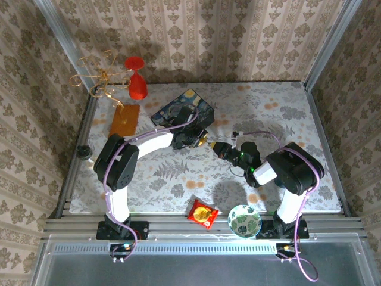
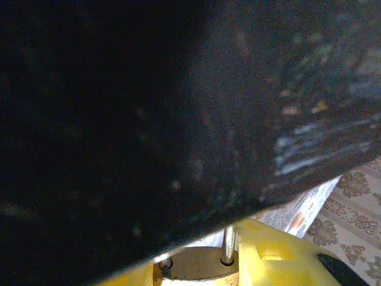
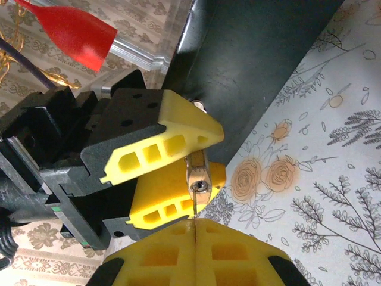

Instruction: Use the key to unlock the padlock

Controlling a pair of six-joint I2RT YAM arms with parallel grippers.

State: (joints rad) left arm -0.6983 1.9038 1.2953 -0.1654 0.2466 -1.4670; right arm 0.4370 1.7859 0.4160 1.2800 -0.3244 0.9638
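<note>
The small brass padlock (image 3: 195,170) hangs at the edge of the dark blue painted box (image 1: 183,111), its thin silvery shackle (image 2: 228,243) running up to the box. My left gripper (image 1: 200,141) is shut on the padlock, one yellow finger (image 3: 169,134) above it and one below. From the right, my right gripper (image 3: 194,231) is shut on the key (image 3: 194,205), a thin blade edge-on between the pads. The key's tip sits at the keyhole (image 3: 202,185) in the padlock's bottom face. In the left wrist view the box (image 2: 149,119) looms dark just above the padlock (image 2: 199,266).
A red goblet (image 1: 137,77) and a gold wire stand (image 1: 101,74) are at the back left, with an orange block (image 1: 124,119) beside them. A red snack packet (image 1: 202,213) and a patterned bowl (image 1: 244,220) lie near the front edge.
</note>
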